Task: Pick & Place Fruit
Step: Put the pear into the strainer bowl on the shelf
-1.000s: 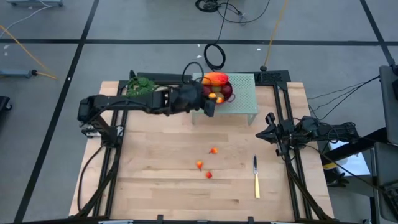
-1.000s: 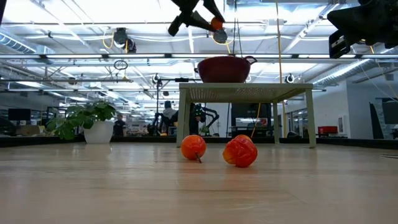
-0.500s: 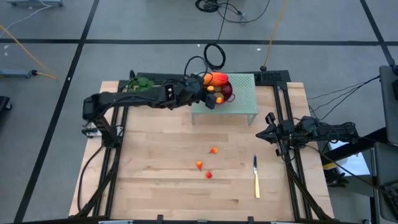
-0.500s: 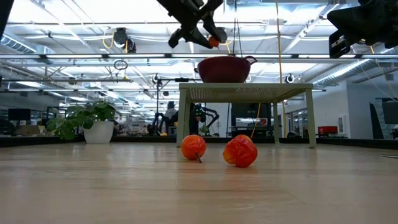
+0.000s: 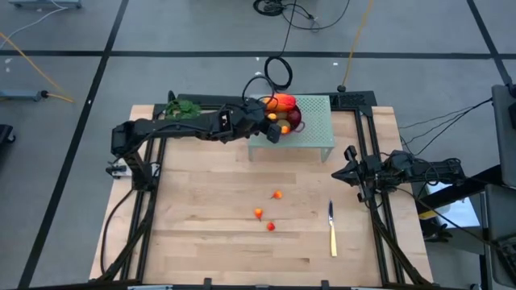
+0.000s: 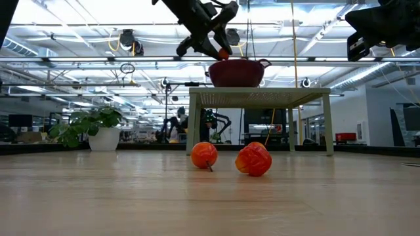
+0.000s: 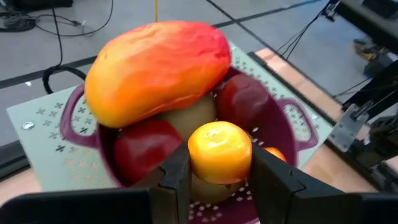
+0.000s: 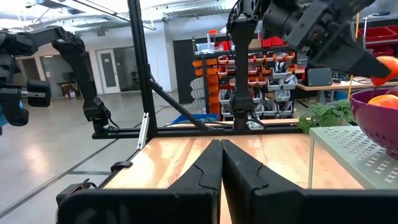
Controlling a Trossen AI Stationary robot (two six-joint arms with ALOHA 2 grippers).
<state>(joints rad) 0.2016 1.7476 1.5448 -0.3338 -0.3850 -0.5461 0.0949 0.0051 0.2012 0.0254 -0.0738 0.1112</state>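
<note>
My left gripper [image 7: 219, 169] is shut on a small orange-yellow fruit [image 7: 219, 151], just above the left rim of a purple bowl [image 7: 292, 121]; in the high view the gripper [image 5: 272, 118] reaches in from the left. The bowl stands on a pale green perforated stand [image 5: 314, 129] and holds a large orange-red piece [image 7: 158, 68], two dark red balls [image 7: 144, 148] and an olive-brown oval [image 7: 186, 118]. Three tiny orange-red fruits [image 5: 268, 211] lie on the table's middle. My right gripper [image 8: 221, 158] waits shut at the right edge [image 5: 337, 171]. My left gripper pinches the small orange-yellow fruit by its two opposite sides [image 7: 196, 160] between its two fingers [image 7: 177, 183]. The fingers slant downward, coming from the table's left. The fruit is lifted clear, a little above the bowl's rim [image 6: 224, 54].
A leafy green bunch [image 5: 184, 109] lies at the far left, beside my left arm. A yellow-handled knife [image 5: 331, 229] lies near the right front. Bare wood surrounds the three loose fruits. The stand's legs [image 6: 194, 124] rise from the far part of the table.
My left gripper has sunk with the small fruit toward the bowl and gone a little toward the table's far edge. It stays shut on the fruit, which now hangs close above the bowl's rim.
</note>
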